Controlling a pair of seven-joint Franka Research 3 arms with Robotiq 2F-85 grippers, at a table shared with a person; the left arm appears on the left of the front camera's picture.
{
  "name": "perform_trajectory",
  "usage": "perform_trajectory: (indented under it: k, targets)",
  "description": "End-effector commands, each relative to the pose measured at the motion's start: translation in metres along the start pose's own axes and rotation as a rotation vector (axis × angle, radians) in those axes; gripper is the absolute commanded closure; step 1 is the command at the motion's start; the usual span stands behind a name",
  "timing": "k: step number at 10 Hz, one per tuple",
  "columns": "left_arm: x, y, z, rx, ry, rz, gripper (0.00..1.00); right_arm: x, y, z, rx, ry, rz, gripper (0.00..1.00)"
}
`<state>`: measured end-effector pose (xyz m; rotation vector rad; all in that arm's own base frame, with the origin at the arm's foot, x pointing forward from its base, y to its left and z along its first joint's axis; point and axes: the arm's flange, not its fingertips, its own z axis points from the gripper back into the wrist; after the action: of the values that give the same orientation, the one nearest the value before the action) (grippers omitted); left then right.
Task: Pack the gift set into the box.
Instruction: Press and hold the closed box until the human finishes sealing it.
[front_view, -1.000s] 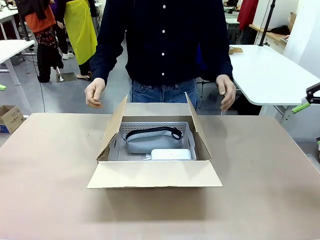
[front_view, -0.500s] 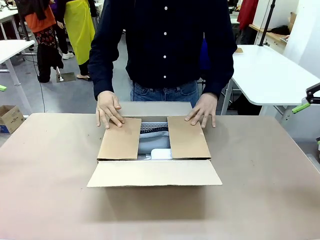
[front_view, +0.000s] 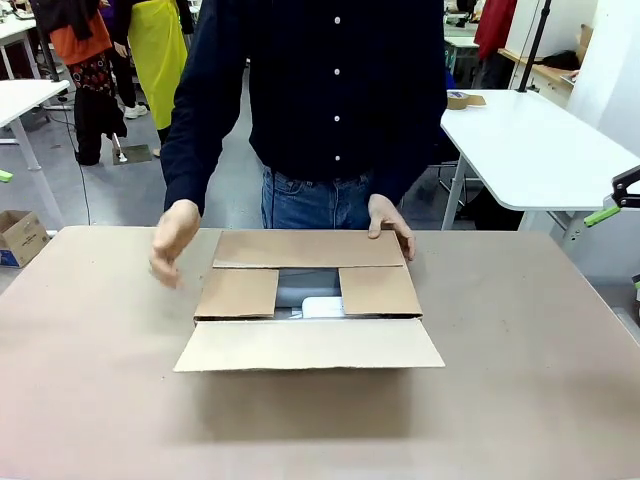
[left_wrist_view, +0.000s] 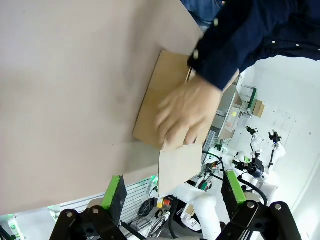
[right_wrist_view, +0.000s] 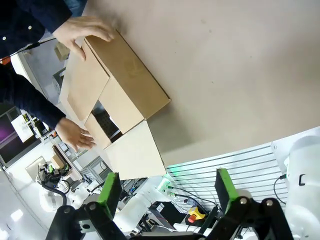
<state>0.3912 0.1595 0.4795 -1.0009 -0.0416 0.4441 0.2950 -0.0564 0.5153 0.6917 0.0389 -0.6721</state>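
The brown cardboard box (front_view: 308, 345) sits mid-table with both side flaps and its far flap folded in. Its near flap lies outward toward me. Through the remaining gap I see the grey-blue soft item (front_view: 306, 286) and the small white piece (front_view: 322, 307) of the gift set. The person's hand (front_view: 391, 216) presses the far flap, and the other hand (front_view: 172, 243) is off the box. My left gripper (left_wrist_view: 175, 191) and right gripper (right_wrist_view: 167, 186) hang open and empty, well away from the box (left_wrist_view: 156, 102) (right_wrist_view: 127, 70).
The person stands at the far edge, leaning over the box. A white table (front_view: 545, 150) stands at the back right. A small printed carton (front_view: 20, 236) sits on the floor at the left. A green-padded black finger (front_view: 612, 207) pokes in at the right edge.
The person folded both side flaps in, then brought the far flap down over them. One hand has since slid off to the left. Neither gripper has visibly moved.
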Motion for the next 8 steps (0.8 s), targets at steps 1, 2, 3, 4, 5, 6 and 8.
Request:
perform_trajectory:
  k: [1, 2, 3, 4, 5, 6, 8]
  targets:
    - [-0.0023, 0.0004, 0.0009, 0.01, -0.008, 0.0, 0.0, 0.0011, -0.0027, 0.0012, 0.018, 0.014, 0.012, 0.0]
    - [-0.0023, 0.0004, 0.0009, 0.01, -0.008, 0.0, 0.0, 0.0011, -0.0027, 0.0012, 0.018, 0.014, 0.012, 0.0]
    - [-0.0023, 0.0004, 0.0009, 0.01, -0.008, 0.0, 0.0, 0.0011, -0.0027, 0.0012, 0.018, 0.014, 0.012, 0.0]
    - [-0.0023, 0.0004, 0.0009, 0.01, -0.008, 0.0, 0.0, 0.0011, -0.0027, 0.0012, 0.018, 0.014, 0.012, 0.0]
    - [-0.0023, 0.0004, 0.0009, 0.01, -0.008, 0.0, 0.0, 0.0011, -0.0027, 0.0012, 0.018, 0.014, 0.012, 0.0]
    - [-0.0023, 0.0004, 0.0009, 0.01, -0.008, 0.0, 0.0, 0.0011, -0.0027, 0.0012, 0.018, 0.014, 0.012, 0.0]
    - [-0.0023, 0.0004, 0.0009, 0.01, -0.008, 0.0, 0.0, 0.0011, -0.0027, 0.0012, 0.018, 0.014, 0.012, 0.0]
